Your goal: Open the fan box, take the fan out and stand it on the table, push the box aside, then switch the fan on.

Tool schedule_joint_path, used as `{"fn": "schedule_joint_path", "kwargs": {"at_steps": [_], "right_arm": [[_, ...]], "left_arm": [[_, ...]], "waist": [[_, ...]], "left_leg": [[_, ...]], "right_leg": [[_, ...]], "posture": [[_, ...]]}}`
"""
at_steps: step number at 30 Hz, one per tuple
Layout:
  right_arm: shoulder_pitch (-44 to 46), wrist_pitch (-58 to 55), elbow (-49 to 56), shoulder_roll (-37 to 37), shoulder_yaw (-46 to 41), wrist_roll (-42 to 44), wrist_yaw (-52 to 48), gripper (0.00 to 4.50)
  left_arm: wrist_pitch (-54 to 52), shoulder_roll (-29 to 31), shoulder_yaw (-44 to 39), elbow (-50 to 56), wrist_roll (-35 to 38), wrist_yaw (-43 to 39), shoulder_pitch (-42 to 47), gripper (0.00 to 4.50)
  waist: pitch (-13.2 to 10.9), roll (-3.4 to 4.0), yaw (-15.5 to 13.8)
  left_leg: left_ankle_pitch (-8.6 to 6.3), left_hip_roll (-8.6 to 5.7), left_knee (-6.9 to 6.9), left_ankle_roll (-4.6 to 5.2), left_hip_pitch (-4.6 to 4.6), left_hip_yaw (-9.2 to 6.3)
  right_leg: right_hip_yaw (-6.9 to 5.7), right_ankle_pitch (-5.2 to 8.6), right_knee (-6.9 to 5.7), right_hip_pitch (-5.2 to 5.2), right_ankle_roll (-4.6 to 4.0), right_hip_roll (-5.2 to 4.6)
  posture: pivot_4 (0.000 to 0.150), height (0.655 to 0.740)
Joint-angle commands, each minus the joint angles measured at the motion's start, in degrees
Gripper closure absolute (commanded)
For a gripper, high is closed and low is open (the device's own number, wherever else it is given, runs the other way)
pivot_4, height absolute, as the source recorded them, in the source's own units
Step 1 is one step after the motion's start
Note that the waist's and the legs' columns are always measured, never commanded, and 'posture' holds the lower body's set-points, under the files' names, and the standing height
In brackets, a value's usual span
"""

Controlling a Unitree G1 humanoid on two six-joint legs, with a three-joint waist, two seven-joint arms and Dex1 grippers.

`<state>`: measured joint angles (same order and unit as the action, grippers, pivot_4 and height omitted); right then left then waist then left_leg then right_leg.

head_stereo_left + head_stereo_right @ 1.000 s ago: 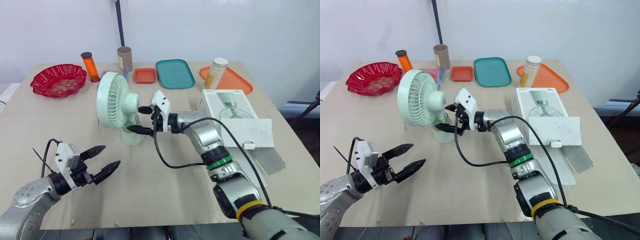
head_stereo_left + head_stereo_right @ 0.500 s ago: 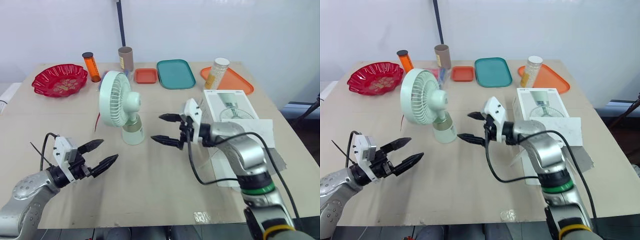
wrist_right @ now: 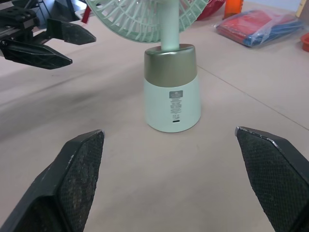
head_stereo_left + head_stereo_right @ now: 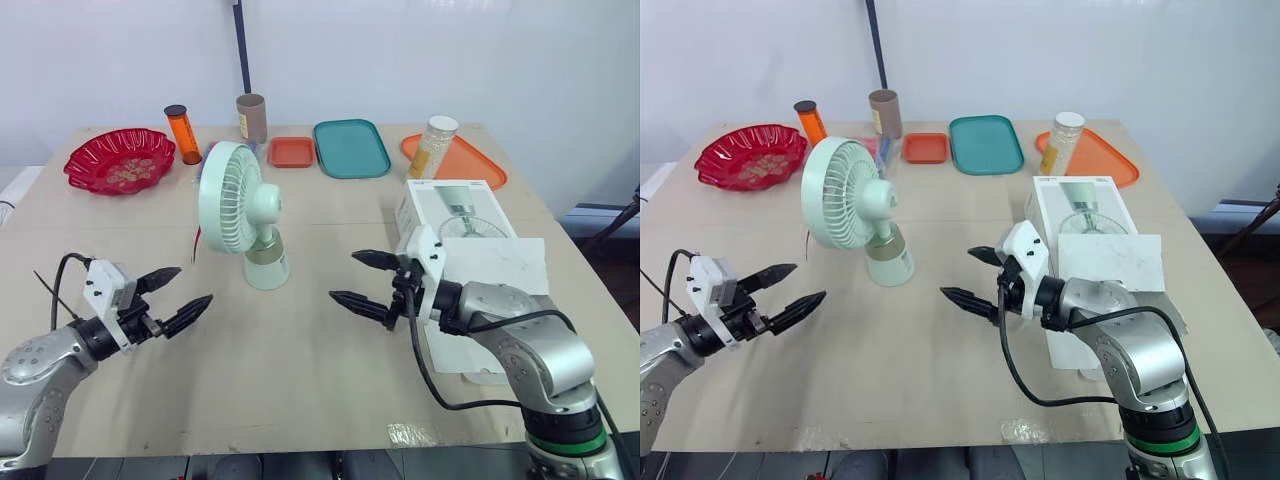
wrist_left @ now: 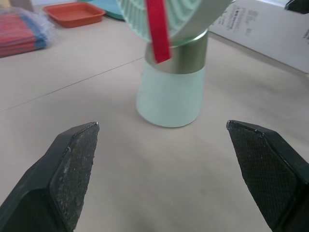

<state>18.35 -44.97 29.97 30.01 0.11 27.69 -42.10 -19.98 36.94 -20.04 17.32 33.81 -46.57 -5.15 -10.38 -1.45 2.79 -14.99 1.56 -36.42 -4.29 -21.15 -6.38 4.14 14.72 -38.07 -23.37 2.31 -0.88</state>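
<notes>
A pale green fan (image 4: 240, 213) stands upright on the table (image 4: 300, 370), its round cage facing left and its base (image 3: 171, 99) banded in gold. A red ribbon (image 5: 157, 30) hangs from the cage. The white fan box (image 4: 478, 262) lies to the right with its flap open. My right gripper (image 4: 362, 279) hangs open just left of the box, a short way right of the fan and apart from it. My left gripper (image 4: 172, 294) is open near the table's front left, holding nothing.
Along the back stand a red bowl (image 4: 118, 160), an orange bottle (image 4: 181, 134), a brown tube (image 4: 251, 117), a small orange tray (image 4: 291, 151), a teal tray (image 4: 349, 147) and an orange tray (image 4: 463, 160) with a jar (image 4: 432, 146). A blue-wrapped red packet (image 3: 263, 26) lies behind the fan.
My right gripper has let go of the fan and drawn back to the right, toward the box. The left gripper has shifted left and slightly back. The fan stays standing.
</notes>
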Motion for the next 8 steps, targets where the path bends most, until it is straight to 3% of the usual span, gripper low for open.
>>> {"fn": "schedule_joint_path", "kwargs": {"at_steps": [1, 8], "right_arm": [[-0.25, 2.61, -0.43, -0.24, 0.34, -0.73, 1.3, 0.06], [0.93, 6.39, -4.41, -1.37, 0.71, -2.01, 2.48, 0.06]], "left_arm": [[1.55, -0.11, -1.45, 0.84, -0.33, 0.83, 0.4, 0.0], [1.31, -0.73, 0.51, -0.43, -1.26, 1.22, 1.76, 0.0]], "waist": [[0.0, 0.0, -0.02], [0.0, 0.0, -0.01]], "left_leg": [[0.0, 0.0, 0.0, 0.0, 0.0, 0.0], [0.0, 0.0, 0.0, 0.0, 0.0, 0.0]], "right_leg": [[0.0, 0.0, 0.01, 0.0, 0.0, 0.0], [0.0, 0.0, 0.01, 0.0, -0.01, 0.0]], "posture": [[0.15, 0.74], [0.15, 0.74]]}}
